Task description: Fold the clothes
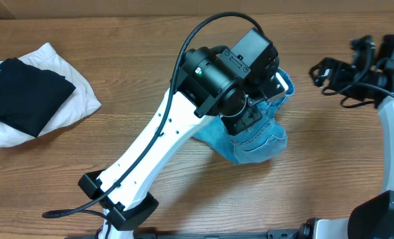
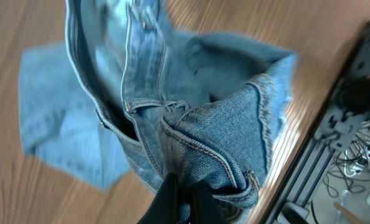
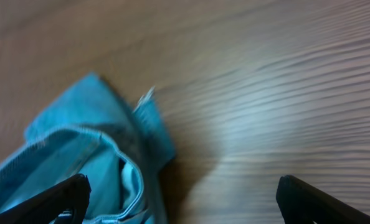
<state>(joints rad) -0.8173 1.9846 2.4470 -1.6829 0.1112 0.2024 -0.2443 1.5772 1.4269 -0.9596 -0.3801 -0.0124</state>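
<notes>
The light blue denim jeans [image 1: 260,141] hang bunched from my left gripper above the table's middle right, a stitched pocket facing up. My left gripper [image 1: 250,114] is shut on a fold of the denim. In the left wrist view the black fingers [image 2: 184,198] pinch a thick seamed fold of the jeans [image 2: 197,118]. My right gripper [image 1: 329,70] is at the far right, apart from the jeans and empty. In the right wrist view its fingers [image 3: 184,196] are spread wide, with an edge of the jeans [image 3: 91,149] at the lower left.
A black folded garment [image 1: 26,94] lies on a white folded garment [image 1: 64,106] at the far left of the wooden table [image 1: 150,46]. The left arm's white link crosses the table's front middle. Cables and the right arm's forearm and elbow crowd the right edge.
</notes>
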